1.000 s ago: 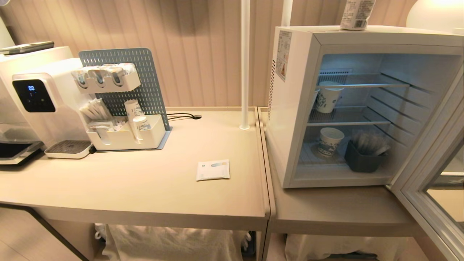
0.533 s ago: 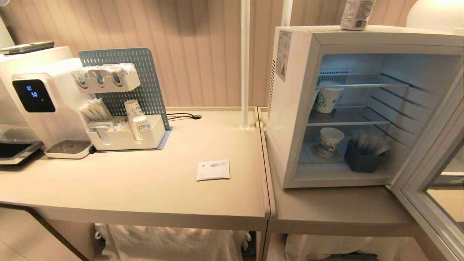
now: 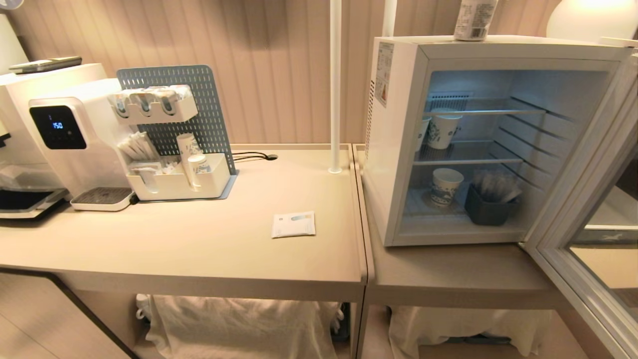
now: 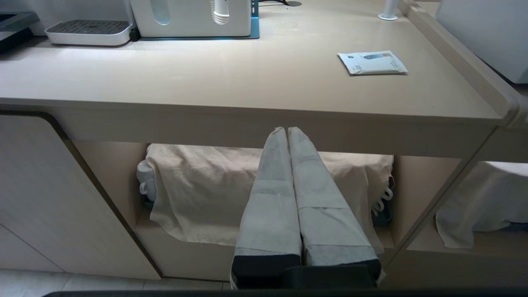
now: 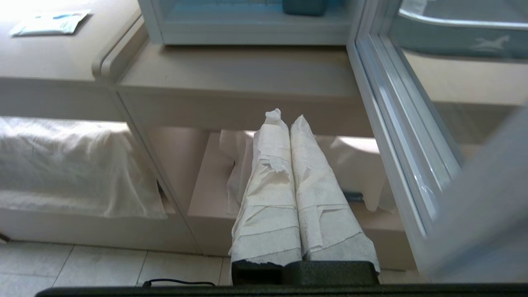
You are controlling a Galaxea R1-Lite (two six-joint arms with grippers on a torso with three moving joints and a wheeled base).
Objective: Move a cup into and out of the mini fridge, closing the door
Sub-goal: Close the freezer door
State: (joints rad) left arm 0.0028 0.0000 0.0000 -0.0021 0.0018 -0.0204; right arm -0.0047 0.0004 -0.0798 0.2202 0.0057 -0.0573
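Beige counter; mini fridge (image 3: 398, 149) door (image 3: 573, 239) open; machine display (image 3: 57, 125) "150"; both hands closed, empty.

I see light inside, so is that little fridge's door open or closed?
Open. The door is swung wide to the right, and the mini fridge shows its lit shelves with paper cups.

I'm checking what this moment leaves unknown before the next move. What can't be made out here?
- Cup on the mini fridge: top cut off by the head view's upper edge.
- Door: front face turned away, right part off frame.
- Dark bin: contents too blurred to identify.
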